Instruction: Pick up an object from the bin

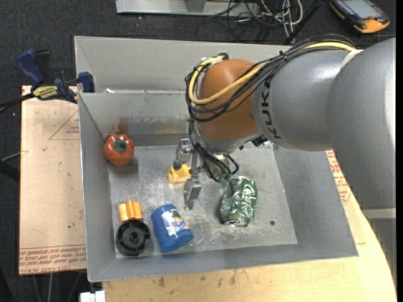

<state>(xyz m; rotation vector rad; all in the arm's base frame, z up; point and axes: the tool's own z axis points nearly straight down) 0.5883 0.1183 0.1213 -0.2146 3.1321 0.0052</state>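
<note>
My gripper (188,172) hangs low in the middle of the bin, under the arm's orange cover. Its fingers (192,194) stand open, one toward the back and one toward the front. A small yellow piece (177,173) lies on the bin floor between them, a little left of their line. A crumpled green and white packet (238,201) lies just right of the front finger. A blue can (170,229) lies on its side in front of the gripper, to its left.
A red tomato-shaped ball (119,150) sits at the back left. A small orange block (130,211) and a black round disc (132,238) lie in the front left corner. The arm covers the back right of the bin.
</note>
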